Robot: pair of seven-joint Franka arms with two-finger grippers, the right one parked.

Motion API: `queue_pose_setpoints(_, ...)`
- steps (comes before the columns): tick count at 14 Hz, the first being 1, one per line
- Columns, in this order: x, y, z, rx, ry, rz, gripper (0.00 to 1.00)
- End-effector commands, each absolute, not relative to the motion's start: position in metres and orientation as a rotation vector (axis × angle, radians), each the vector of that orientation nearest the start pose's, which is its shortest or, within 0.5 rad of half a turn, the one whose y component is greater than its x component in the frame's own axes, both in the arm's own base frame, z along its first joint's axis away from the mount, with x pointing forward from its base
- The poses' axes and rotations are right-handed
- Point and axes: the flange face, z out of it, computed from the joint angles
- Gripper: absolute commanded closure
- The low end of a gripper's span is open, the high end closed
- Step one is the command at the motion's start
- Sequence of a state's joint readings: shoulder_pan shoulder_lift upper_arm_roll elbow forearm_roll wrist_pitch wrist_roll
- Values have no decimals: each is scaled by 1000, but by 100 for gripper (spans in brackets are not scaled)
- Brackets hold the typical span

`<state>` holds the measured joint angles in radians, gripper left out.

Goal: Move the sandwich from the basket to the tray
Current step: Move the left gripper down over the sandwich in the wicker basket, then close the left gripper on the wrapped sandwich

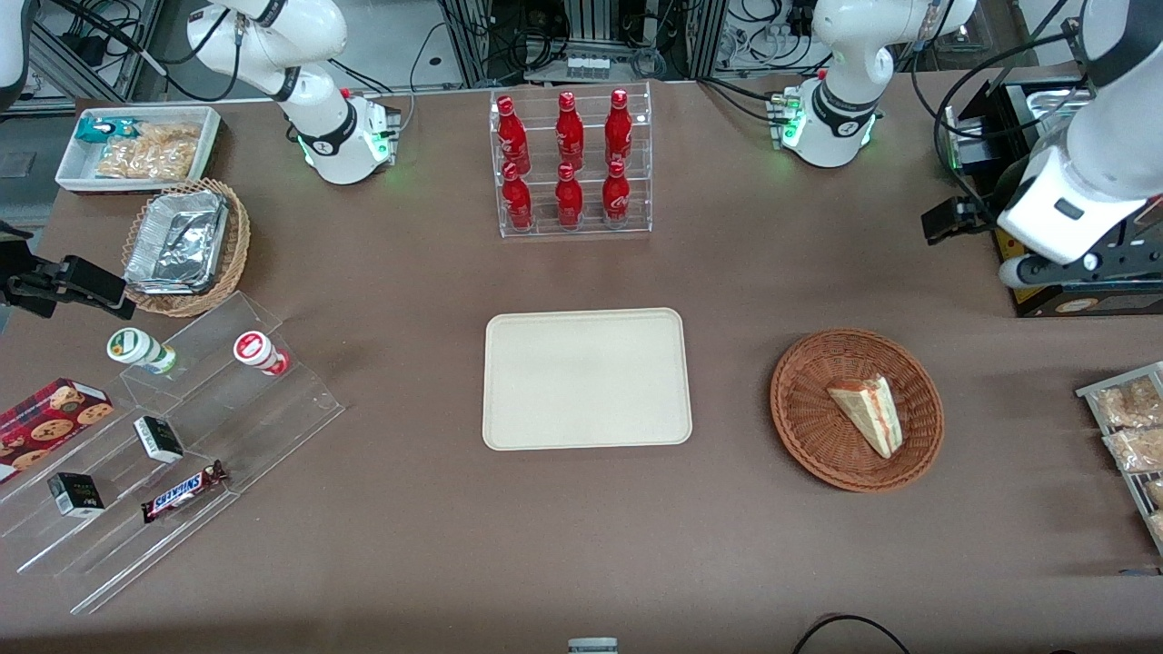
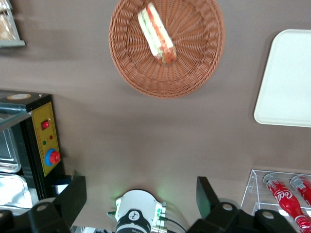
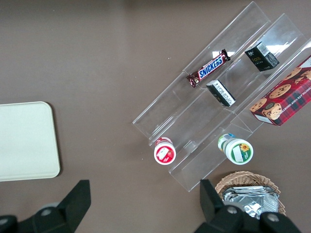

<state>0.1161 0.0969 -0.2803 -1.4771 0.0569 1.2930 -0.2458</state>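
Pincer [image 2: 141, 194] open — well above sandwich [image 2: 156, 33]

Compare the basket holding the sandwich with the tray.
The basket is round, reddish-brown woven wicker; the tray is rectangular, smooth cream-beige. The basket holds the sandwich; the tray holds nothing. Both are shallow and sit on the brown table. The gripper hangs open, well apart from both.
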Motion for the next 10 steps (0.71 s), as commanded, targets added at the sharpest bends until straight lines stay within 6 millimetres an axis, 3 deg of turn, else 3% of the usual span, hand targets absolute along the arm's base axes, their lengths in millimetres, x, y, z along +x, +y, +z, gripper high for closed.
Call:
queue_pose_setpoints(1, 567, -55, 532, -3005, -235, 506, 0)
queue_pose_setpoints(7, 596, -66, 376, -2959, -743, 342, 0)
queue_pose_setpoints(10, 611, -57, 322, -2947, -860, 340, 0)
